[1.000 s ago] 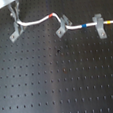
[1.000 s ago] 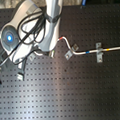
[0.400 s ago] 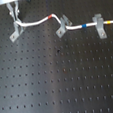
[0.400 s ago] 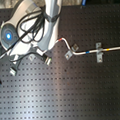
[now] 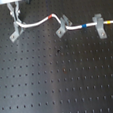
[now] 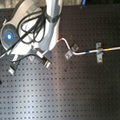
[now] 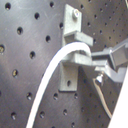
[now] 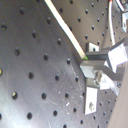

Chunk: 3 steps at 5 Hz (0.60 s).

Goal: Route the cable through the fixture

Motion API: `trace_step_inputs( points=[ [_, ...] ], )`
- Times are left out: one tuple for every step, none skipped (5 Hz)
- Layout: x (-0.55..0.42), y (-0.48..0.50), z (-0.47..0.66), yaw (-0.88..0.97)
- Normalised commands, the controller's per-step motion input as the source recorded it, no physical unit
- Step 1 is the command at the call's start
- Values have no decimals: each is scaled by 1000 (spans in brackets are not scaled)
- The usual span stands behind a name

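— What lies under the gripper [image 5: 16, 20]?
— A black perforated breadboard [image 5: 60, 82].
— Anything else?
— A T-shaped grey bracket [image 5: 99, 25], well apart from it; a grey clip [image 6: 13, 69] nearer.

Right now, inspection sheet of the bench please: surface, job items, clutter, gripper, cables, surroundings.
Surface: black perforated board, rows of holes, bare across the near part in the first exterior view.
Job's things: white cable runs from the gripper through the middle clip to the T-shaped bracket; red band near the clip. The left clip sits under the gripper.
Clutter: small dark speck on the board, cannot tell what.
Gripper: fingers closed on the cable, down at the left clip.
Cables: black robot cabling looped on the arm.
Surroundings: blue light on the arm; wood beyond the board, blue objects at its edges.
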Motion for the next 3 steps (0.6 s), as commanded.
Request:
trace_step_inputs(
  points=[
    [-27, 212, 105, -54],
    [-16, 139, -75, 0],
    [-156, -88, -263, 217]
  ],
)
